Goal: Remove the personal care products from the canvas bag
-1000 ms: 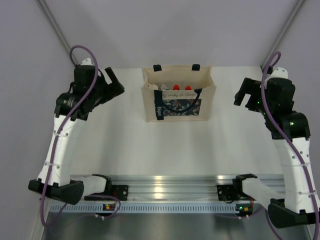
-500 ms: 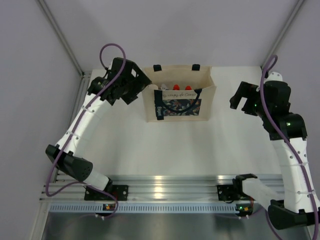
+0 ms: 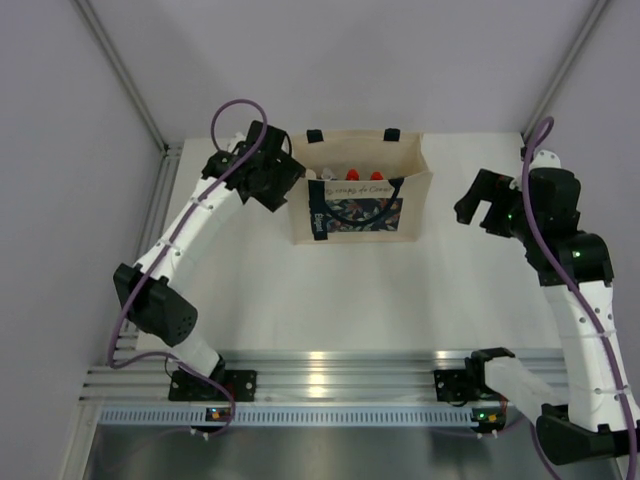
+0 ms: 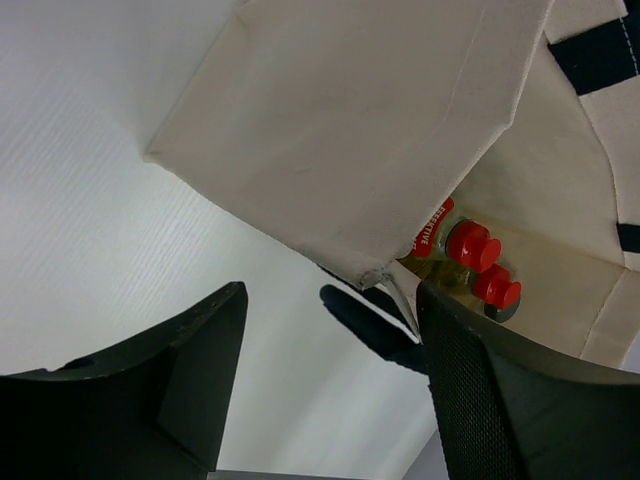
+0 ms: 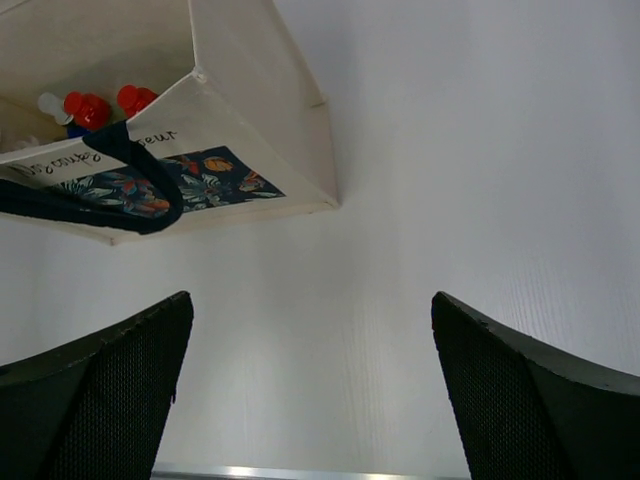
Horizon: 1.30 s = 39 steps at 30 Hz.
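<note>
black left gripper (image 4: 330,293), jaws spread, hangs at the beige rectangular canvas bag's (image 4: 350,120) nine o'clock edge; right gripper (image 5: 312,312) gapes wide, well apart at three o'clock.

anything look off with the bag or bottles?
Nothing stands out. The canvas bag stands upright and intact, red-capped bottles inside, no spill on the table. Only its front handle droops over the printed panel, which looks harmless.

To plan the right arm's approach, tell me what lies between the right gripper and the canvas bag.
Only bare white table separates the right gripper from the canvas bag, as the right wrist view shows.
</note>
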Motion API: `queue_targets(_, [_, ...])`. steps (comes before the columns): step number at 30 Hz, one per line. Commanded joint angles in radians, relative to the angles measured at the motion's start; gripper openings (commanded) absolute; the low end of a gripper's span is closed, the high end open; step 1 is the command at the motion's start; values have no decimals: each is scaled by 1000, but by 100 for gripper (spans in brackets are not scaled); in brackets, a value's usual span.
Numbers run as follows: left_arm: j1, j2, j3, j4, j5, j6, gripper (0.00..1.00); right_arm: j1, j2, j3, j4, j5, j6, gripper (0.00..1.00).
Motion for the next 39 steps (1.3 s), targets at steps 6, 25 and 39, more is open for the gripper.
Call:
queue_targets(6, [-19,-9,-51,37,-42,-71,47,1,-27,-23,-3,-67,13,99])
queue_targets(25, [-45,-144,-364,187,35,-112,0,76,169,185,82,-308,-30,95])
queue_targets(39, [-51,-202,-440,187,-6,-128,0,516,585,560,145,-93,-103,87])
